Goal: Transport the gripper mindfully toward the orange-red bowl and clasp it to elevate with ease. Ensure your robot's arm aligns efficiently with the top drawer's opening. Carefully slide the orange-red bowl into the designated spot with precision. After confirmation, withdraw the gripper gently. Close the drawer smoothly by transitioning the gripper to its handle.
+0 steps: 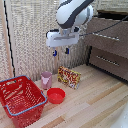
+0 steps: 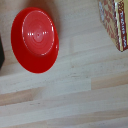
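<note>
The orange-red bowl [image 1: 56, 95] sits on the wooden floor between the red basket and the snack box; it fills part of the wrist view [image 2: 35, 39], seen from straight above. My gripper [image 1: 61, 51] hangs high above the floor, well above the bowl, its two blue-tipped fingers apart and empty. My white arm [image 1: 74, 12] reaches in from the top. The top drawer [image 1: 111, 24] of the dresser at the exterior view's right looks pulled out a little. Its handle shows as a light bar. One of my fingertips shows at the wrist view's left edge.
A large red mesh basket [image 1: 20, 100] stands at the exterior view's left front. A small pink cup [image 1: 46, 79] stands behind the bowl. A colourful snack box [image 1: 69, 77] stands beside it, also in the wrist view [image 2: 114, 22]. A lower drawer [image 1: 109, 61] has a bar handle.
</note>
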Robot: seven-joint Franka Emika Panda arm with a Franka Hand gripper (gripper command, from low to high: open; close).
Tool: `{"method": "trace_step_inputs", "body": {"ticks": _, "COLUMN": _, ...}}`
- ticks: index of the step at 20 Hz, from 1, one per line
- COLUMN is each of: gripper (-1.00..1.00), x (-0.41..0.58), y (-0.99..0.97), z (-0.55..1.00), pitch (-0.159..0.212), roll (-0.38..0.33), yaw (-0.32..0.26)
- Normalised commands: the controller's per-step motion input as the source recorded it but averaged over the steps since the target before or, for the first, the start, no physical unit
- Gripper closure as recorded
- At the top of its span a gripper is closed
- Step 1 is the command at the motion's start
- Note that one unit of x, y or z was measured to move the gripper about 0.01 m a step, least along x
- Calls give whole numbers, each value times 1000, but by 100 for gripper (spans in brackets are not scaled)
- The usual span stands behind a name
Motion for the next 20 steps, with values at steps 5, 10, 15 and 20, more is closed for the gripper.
{"method": "trace_step_inputs", "body": {"ticks": 5, "gripper": -100, "x": 13, "y": 1, "z": -109, "pitch": -1, "roll": 2, "yaw": -38}}
{"method": "trace_step_inputs", "body": {"ticks": 10, "gripper": -100, "x": -43, "y": 127, "z": -216, "pitch": 0, "roll": -6, "yaw": -33}}
{"method": "trace_step_inputs", "body": {"ticks": 15, "gripper": -100, "x": -215, "y": 146, "z": -341, "pitch": 0, "roll": -45, "yaw": -23}}
{"method": "trace_step_inputs", "body": {"ticks": 20, "gripper": -100, "x": -386, "y": 123, "z": -402, "pitch": 0, "roll": -61, "yaw": -1}}
